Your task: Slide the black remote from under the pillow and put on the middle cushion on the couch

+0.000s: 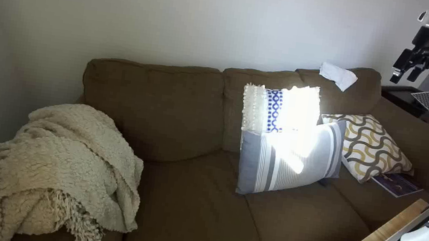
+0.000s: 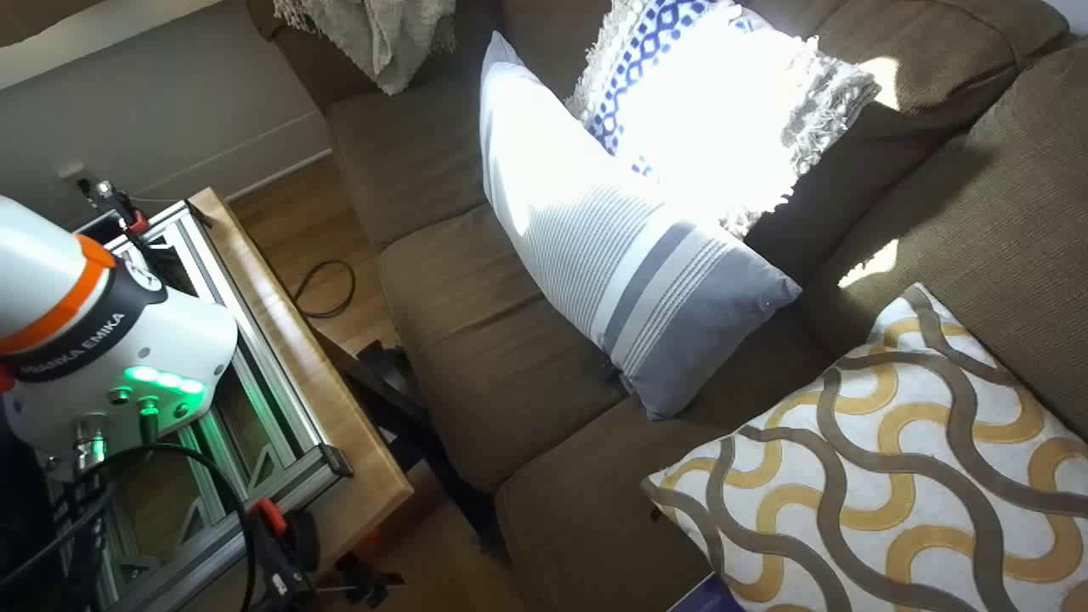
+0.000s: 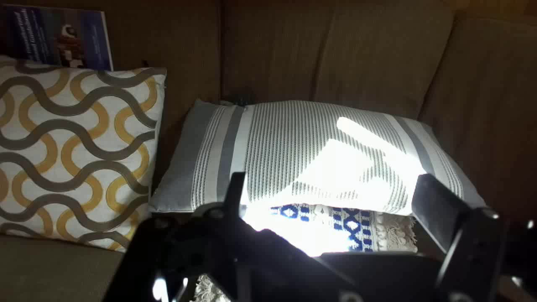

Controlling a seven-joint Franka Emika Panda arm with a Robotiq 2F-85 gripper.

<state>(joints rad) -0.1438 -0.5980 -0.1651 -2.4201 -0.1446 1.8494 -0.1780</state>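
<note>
What seems to be the black remote (image 3: 242, 100) shows only as a dark sliver under the front rim of the striped pillow (image 3: 293, 142), hard to make out. Taking the couch (image 1: 154, 109) seat as worktop, it lies set back from the front edge, near the seam between the middle cushion (image 1: 304, 223) and the one under the patterned pillow (image 3: 79, 147). That seam could swallow it if the claw (image 3: 331, 178) presses down instead of drawing it out. With so little exposed, pillow fabric might get pinched too, or the leaning pillow slump over it; too long a pull could carry it off the worktop's front edge. The claw hangs well above the seat, jaws spread, holding nothing. From there the remote lies below, well apart, toward the front edge and the patterned pillow's side.
</note>
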